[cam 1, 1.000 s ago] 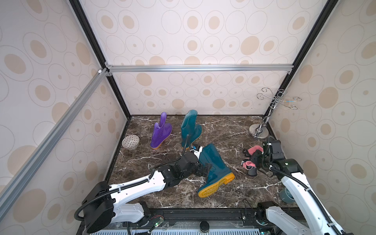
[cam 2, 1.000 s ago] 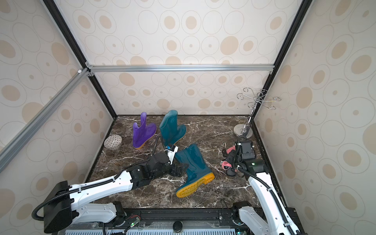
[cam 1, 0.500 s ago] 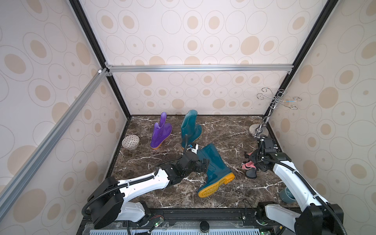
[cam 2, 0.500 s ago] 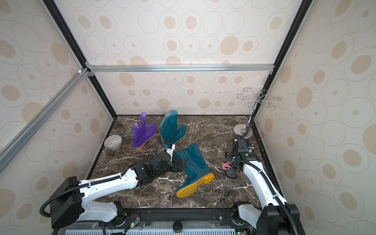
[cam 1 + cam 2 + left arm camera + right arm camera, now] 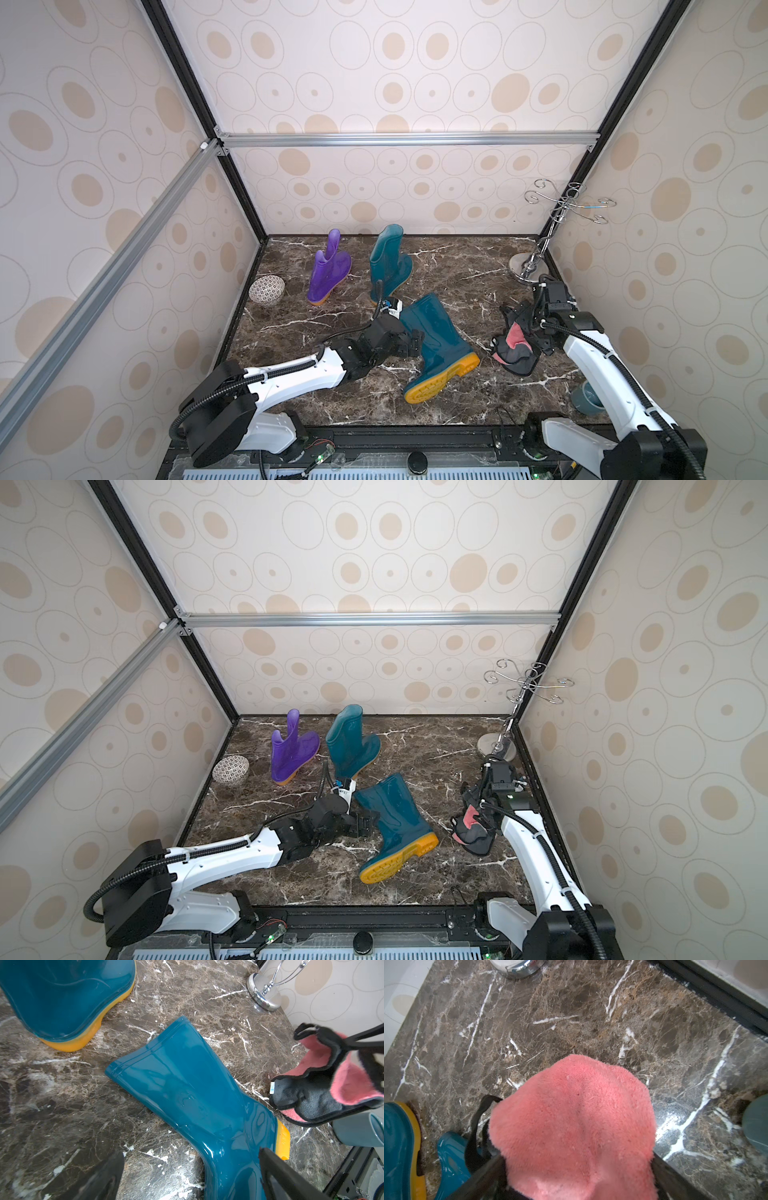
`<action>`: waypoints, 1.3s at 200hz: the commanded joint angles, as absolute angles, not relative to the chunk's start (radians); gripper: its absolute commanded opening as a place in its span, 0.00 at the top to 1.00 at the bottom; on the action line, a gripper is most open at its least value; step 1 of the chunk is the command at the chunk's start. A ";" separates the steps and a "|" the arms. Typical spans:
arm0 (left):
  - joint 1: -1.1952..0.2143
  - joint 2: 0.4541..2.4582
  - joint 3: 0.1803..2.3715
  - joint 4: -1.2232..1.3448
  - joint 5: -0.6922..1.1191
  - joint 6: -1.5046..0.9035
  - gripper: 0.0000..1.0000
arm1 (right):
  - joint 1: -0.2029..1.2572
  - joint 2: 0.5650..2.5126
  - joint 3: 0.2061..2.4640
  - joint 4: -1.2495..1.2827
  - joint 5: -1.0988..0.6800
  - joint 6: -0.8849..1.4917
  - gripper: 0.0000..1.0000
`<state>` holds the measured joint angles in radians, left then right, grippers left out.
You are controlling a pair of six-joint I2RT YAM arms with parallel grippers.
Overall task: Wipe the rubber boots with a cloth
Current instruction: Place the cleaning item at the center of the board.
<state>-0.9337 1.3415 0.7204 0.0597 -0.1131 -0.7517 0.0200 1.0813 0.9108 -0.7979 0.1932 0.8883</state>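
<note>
Hub: marble table [image 5: 457, 257] centre in a top view, 12 at back wall. Lying teal boot [image 5: 440, 345] blocks hub to 5. Purple boot [image 5: 328, 270] at 10, upright teal boot [image 5: 388, 262] 12, bowl [image 5: 267, 290] 9, chrome stand [image 5: 530, 266] 2, cloth [image 5: 513, 345] 3, cup [image 5: 584, 399] 4. Left arm [image 5: 291, 374] bars 7–8. Free: 1, 6.

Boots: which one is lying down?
The front teal boot, flat on its side by the left gripper, its yellow sole showing. The purple boot and the back teal boot stand upright.
</note>
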 commanded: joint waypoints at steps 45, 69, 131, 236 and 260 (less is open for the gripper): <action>-0.942 1.386 0.849 0.160 0.064 -0.441 0.00 | 0.035 1.045 1.025 -0.998 0.253 0.886 0.01; -0.995 1.442 0.948 0.215 0.152 -0.248 0.00 | 0.034 1.020 1.020 -0.986 0.183 0.845 0.01; -1.132 1.749 1.297 0.152 0.282 0.000 0.00 | 0.034 0.961 1.112 -1.070 0.121 0.800 0.01; -1.146 1.931 1.386 0.437 0.153 -0.141 0.00 | 0.034 0.855 1.125 -1.111 -0.008 0.834 0.00; -1.146 1.921 1.325 0.542 0.126 -0.146 0.01 | 0.034 0.839 1.124 -1.118 -0.038 0.834 0.00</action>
<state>-1.1481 1.9354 1.3567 0.3931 0.1646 -0.1253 0.0315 0.8597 1.0996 -1.0866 0.0082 0.8005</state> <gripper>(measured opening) 0.998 0.999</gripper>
